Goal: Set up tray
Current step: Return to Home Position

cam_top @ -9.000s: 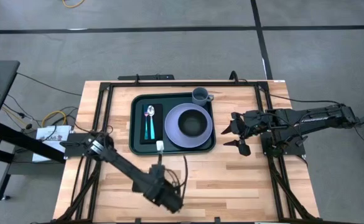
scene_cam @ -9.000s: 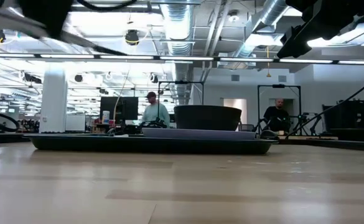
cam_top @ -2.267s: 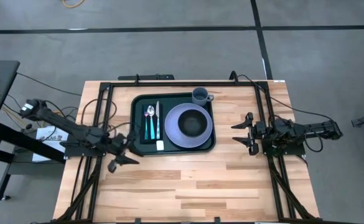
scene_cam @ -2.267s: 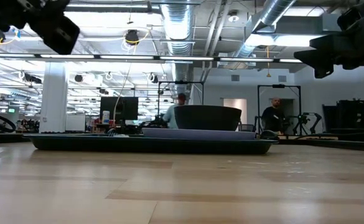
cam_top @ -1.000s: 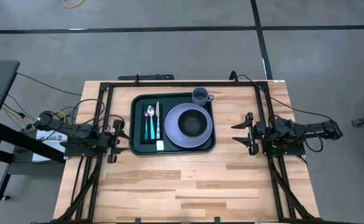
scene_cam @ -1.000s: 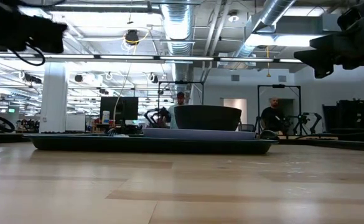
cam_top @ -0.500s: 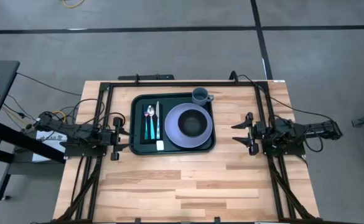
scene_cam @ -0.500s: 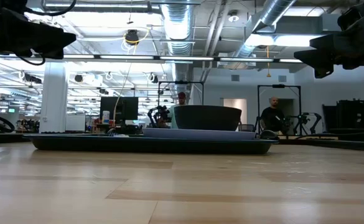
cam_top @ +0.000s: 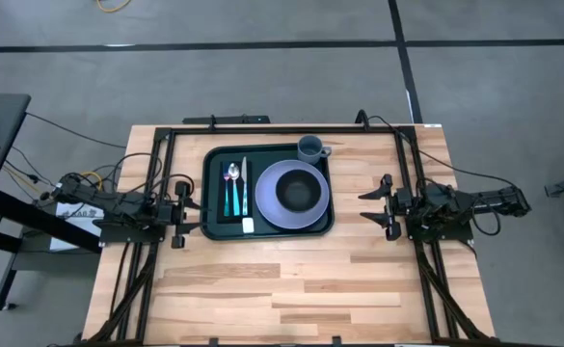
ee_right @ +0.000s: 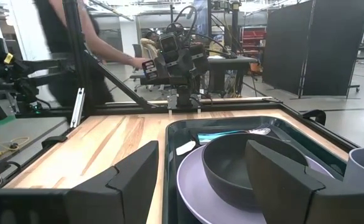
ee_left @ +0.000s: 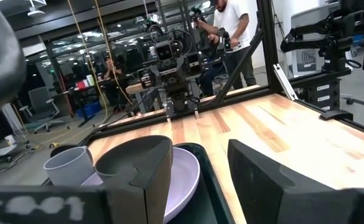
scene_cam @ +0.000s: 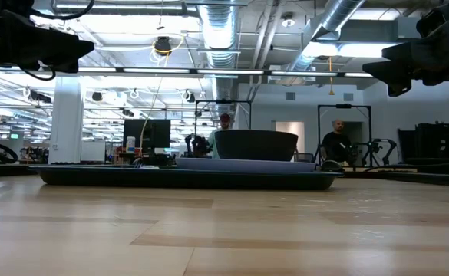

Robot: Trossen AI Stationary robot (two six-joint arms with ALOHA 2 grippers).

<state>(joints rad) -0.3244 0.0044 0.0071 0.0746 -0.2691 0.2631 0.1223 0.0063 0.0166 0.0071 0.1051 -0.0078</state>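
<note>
The dark green tray [cam_top: 267,224] lies on the wooden table, at the middle of its far half. On it rest a purple plate [cam_top: 265,198] carrying a dark bowl [cam_top: 299,192], a grey cup [cam_top: 310,148] at the far right corner, and a black napkin [cam_top: 219,198] with a spoon [cam_top: 231,173], a teal utensil and a knife [cam_top: 245,181]. My left gripper [cam_top: 187,214] hangs open just left of the tray, pointing at it. My right gripper [cam_top: 370,207] stands open right of the tray, facing it. Nothing is between either pair of fingers.
A small white piece [cam_top: 248,225] lies near the tray's near rim. Black frame rails [cam_top: 156,173] run along the table's left, right and far sides. Bare wood [cam_top: 291,289] fills the near half. People move in the room beyond the table [scene_cam: 224,123].
My left gripper has moved a long way, up and back past the tray's left edge and then held still, its fingers now open. The right arm has drawn back a little and turned, and a knife now lies on the napkin; the other things on the tray have kept their places.
</note>
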